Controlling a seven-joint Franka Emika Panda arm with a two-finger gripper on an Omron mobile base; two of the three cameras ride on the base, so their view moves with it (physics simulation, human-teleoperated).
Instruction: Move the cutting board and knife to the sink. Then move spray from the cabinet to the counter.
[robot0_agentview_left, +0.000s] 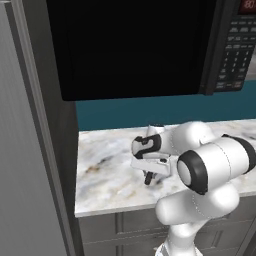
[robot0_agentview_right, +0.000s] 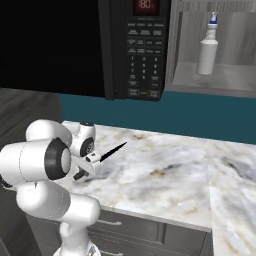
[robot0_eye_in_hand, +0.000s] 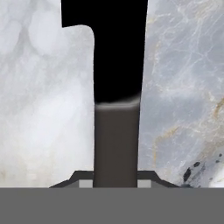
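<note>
Knife (robot0_eye_in_hand: 117, 94) first: you see its dark grey handle running straight up between the gripper's (robot0_eye_in_hand: 116, 178) two finger tips, with the black blade continuing beyond over the marble counter (robot0_eye_in_hand: 39, 109). The jaws look drawn in against the handle's sides, so you can read this as a grasp on the knife, though whether it is fully tight I cannot tell. Taking it by the handle keeps the blade clear of the fingers. From the right base view the blade's point (robot0_agentview_right: 114, 150) juts out past the hand (robot0_agentview_right: 89, 161), angled up off the counter (robot0_agentview_right: 165, 175). Your spray (robot0_agentview_right: 207, 47) stands upright on the cabinet (robot0_agentview_right: 220, 75) shelf beside the microwave (robot0_agentview_right: 142, 55), waiting for the later step.
</note>
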